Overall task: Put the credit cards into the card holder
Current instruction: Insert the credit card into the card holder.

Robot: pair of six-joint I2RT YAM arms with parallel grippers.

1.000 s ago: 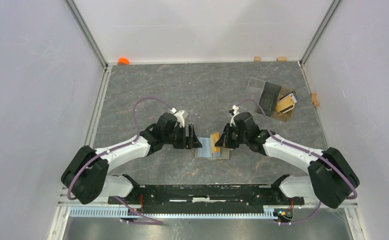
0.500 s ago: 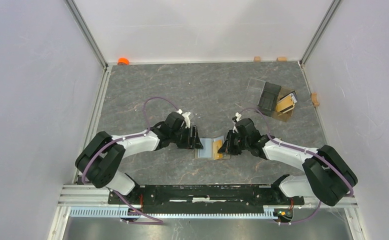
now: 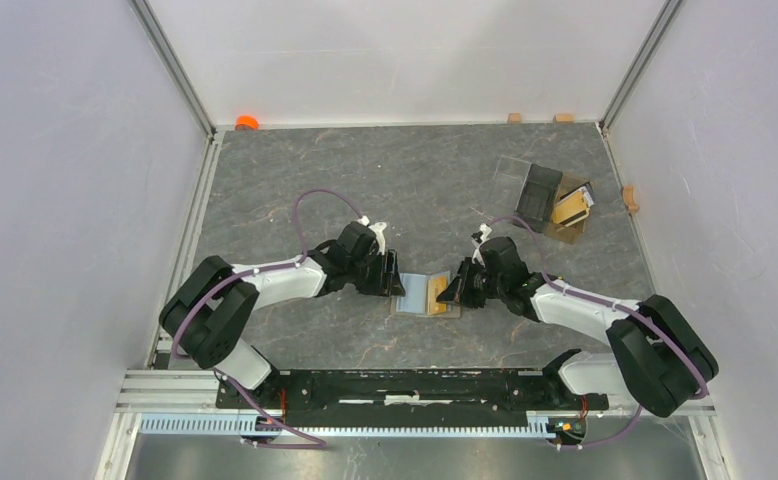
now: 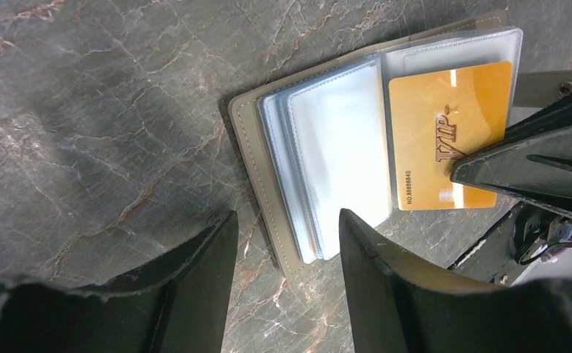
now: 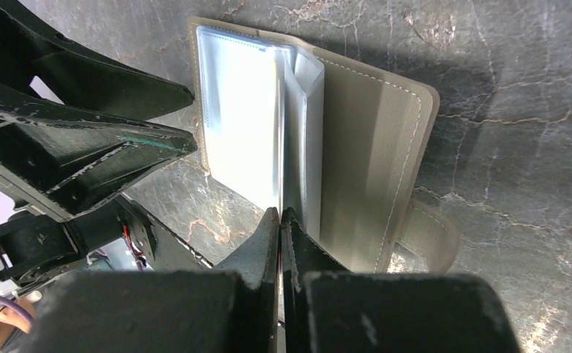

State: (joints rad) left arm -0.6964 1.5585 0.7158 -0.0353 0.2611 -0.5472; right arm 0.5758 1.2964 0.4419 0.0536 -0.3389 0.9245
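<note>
The card holder [image 3: 417,296] lies open on the table, olive cover down, clear sleeves up. In the left wrist view the card holder [image 4: 327,147] has a gold VIP credit card [image 4: 445,125] tilted over its right sleeve. My right gripper [image 3: 452,290] is shut on that card's edge; its dark fingers [image 4: 540,165] show there. In the right wrist view the right gripper [image 5: 279,215] is closed with the card edge-on, above the holder [image 5: 364,140] and its tab flap [image 5: 434,235]. My left gripper [image 3: 393,281] is open and empty [image 4: 287,228] over the holder's near corner.
A clear plastic box with a dark compartment [image 3: 542,192] stands at the back right, with more gold cards [image 3: 572,207] beside it. An orange object [image 3: 246,122] and small wooden blocks [image 3: 514,117] lie along the back wall, another block [image 3: 630,197] at the right wall.
My right gripper has lowered the gold card, still tilted, down toward the open holder. My left arm has shifted a little closer to the holder's left edge.
</note>
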